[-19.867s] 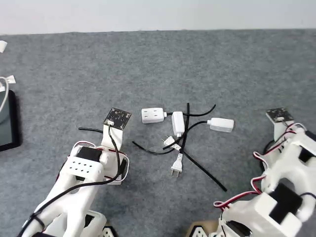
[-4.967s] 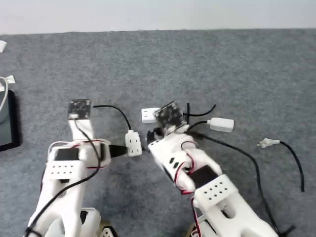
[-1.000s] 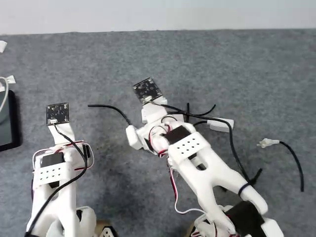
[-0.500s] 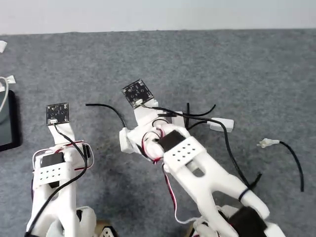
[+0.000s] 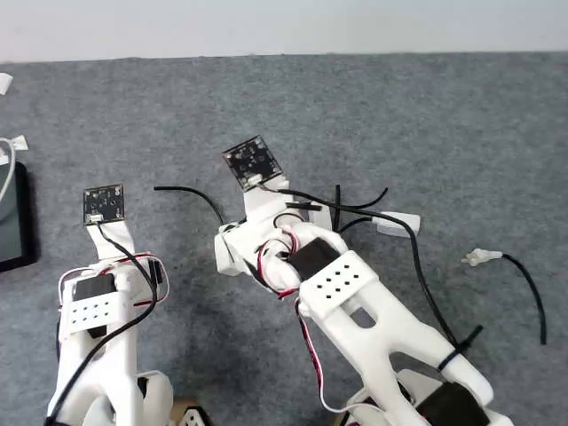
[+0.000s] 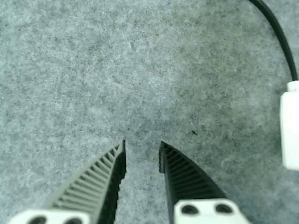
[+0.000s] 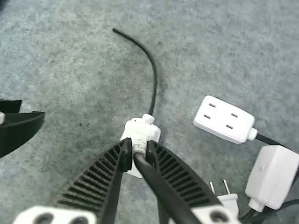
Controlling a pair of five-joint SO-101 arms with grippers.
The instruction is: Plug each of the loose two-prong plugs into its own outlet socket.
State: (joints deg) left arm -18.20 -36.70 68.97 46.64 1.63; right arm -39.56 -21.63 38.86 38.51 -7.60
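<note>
Right hand (image 7: 135, 151) pinched shut on white plug over white socket (image 7: 140, 130), whose lower body is hidden behind fingers. Black cord (image 7: 148, 70) trails off over grey table (image 7: 70, 60). Near: double socket (image 7: 224, 119); white block (image 7: 273, 179), cut off at edge; two-prong plug (image 7: 225, 195), half hidden by finger. Left hand (image 6: 141, 148) slightly parted, holding nothing. High view: second plug (image 5: 479, 258) lies well apart from rest.

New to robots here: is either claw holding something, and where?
Right gripper pinches what looks like a white plug by its body, atop a socket; left gripper holds nothing.
</note>
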